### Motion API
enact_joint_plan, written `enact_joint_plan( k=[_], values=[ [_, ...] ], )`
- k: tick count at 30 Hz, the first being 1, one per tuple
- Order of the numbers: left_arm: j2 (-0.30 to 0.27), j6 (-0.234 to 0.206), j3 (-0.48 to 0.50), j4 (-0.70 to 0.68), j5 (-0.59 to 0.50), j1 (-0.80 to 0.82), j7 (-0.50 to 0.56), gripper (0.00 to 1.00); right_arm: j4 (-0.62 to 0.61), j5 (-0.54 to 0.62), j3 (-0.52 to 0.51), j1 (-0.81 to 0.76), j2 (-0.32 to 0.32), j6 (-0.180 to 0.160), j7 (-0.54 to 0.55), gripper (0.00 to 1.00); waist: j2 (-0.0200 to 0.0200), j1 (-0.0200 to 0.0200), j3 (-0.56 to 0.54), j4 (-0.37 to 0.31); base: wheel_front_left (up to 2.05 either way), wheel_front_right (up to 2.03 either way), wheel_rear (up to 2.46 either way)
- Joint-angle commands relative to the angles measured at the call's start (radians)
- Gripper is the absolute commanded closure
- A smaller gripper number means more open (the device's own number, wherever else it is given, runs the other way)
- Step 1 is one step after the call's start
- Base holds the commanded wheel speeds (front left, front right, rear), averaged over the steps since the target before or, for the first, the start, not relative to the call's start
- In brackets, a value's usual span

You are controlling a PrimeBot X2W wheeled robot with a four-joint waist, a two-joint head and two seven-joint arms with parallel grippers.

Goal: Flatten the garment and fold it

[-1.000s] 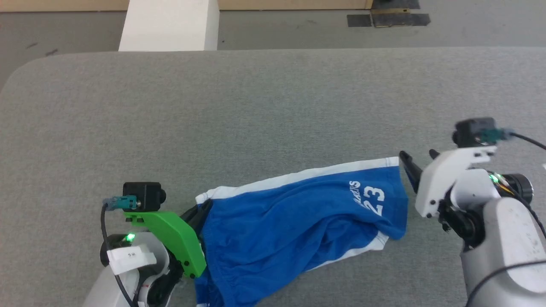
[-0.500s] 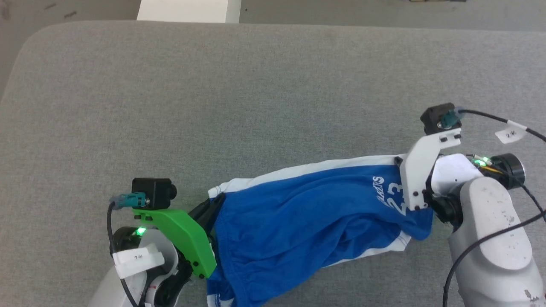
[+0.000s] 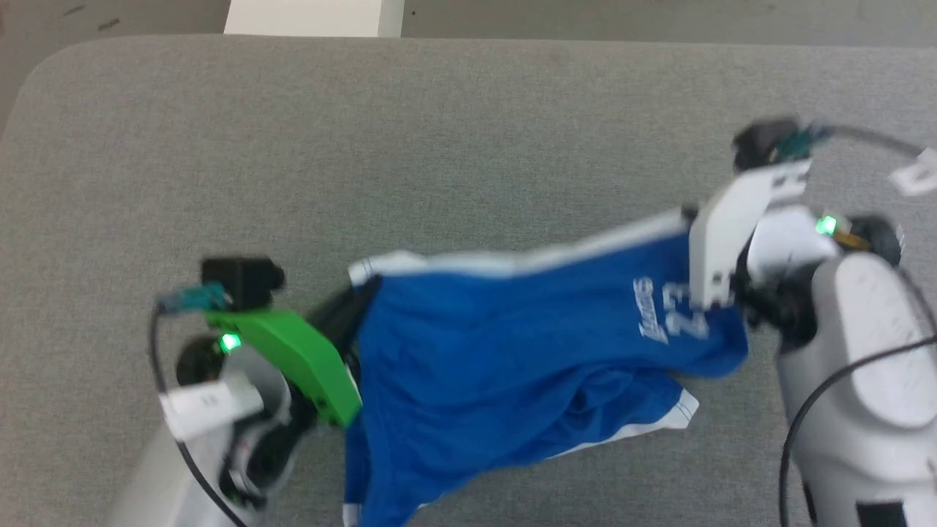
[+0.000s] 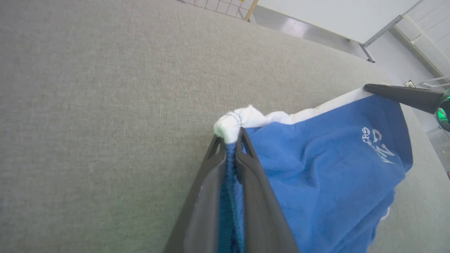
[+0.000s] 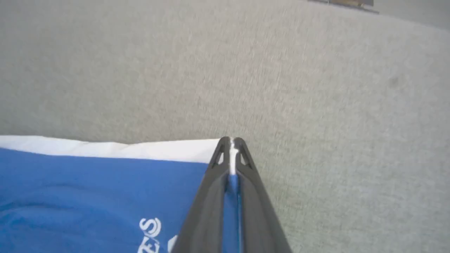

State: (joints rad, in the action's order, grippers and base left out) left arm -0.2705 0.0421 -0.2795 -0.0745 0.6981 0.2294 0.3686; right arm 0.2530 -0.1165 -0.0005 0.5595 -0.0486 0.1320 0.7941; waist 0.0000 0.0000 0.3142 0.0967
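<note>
Royal-blue mesh basketball shorts with white side stripes (image 3: 498,344) lie strung across the near part of the grey felt-covered surface (image 3: 439,146), their long axis running left to right between my two arms; the left hand (image 4: 230,136) is clamped on the bunched white-trimmed corner at the left end; the right hand (image 5: 231,141) is pinched shut on the white stripe at the leg-hem corner, just beside the white "23" print (image 3: 673,311); each hand sits at its own end, so neither arm needs to cross. Cloth between them sags in loose folds, and a second leg droops toward the robot; I judge the coming move is to lift the shorts and swing them away toward the far side of the table, then lay the striped edge down flat.
</note>
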Motion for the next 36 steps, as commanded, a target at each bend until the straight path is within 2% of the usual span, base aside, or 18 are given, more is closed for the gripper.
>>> enact_joint_plan(
  k=[1,7,12,18,22,29,36],
  values=[
    [-0.009,0.011,0.017,-0.007,0.02,0.056,0.005,1.0,-0.019,-0.016,-0.002,0.063,-0.002,-0.001,-0.014,1.0,0.0,0.0,-0.005,-0.005,0.0,0.0,0.0],
    [-0.067,0.047,0.055,0.067,0.03,0.325,0.052,1.0,-0.01,-0.12,-0.031,0.302,-0.002,-0.001,-0.036,1.0,0.0,0.0,-0.001,-0.01,0.0,0.0,0.0],
    [-0.126,0.069,0.024,0.199,-0.064,0.594,0.048,1.0,0.068,-0.121,-0.045,0.527,-0.002,-0.001,-0.101,1.0,0.0,0.0,0.016,-0.018,0.0,0.0,0.0],
    [-0.153,0.082,-0.008,0.38,-0.139,0.877,-0.027,1.0,0.211,-0.119,-0.04,0.755,-0.002,-0.001,-0.23,1.0,0.0,0.0,0.023,-0.039,0.0,0.0,0.0],
    [-0.16,0.085,-0.019,0.468,-0.169,1.008,-0.125,1.0,0.286,-0.11,-0.038,0.872,-0.002,-0.001,-0.332,1.0,0.0,0.0,0.032,-0.051,0.0,0.0,0.0],
    [-0.158,0.088,-0.093,0.584,-0.18,1.039,-0.279,1.0,0.389,-0.106,0.0,0.932,-0.002,-0.001,-0.411,1.0,0.0,0.0,0.045,-0.049,0.0,0.0,0.0],
    [-0.141,0.088,-0.2,0.643,-0.087,0.889,-0.415,1.0,0.35,-0.196,0.082,0.769,-0.002,-0.001,-0.427,1.0,0.0,0.0,0.035,-0.035,0.0,0.0,0.0]
  ],
)
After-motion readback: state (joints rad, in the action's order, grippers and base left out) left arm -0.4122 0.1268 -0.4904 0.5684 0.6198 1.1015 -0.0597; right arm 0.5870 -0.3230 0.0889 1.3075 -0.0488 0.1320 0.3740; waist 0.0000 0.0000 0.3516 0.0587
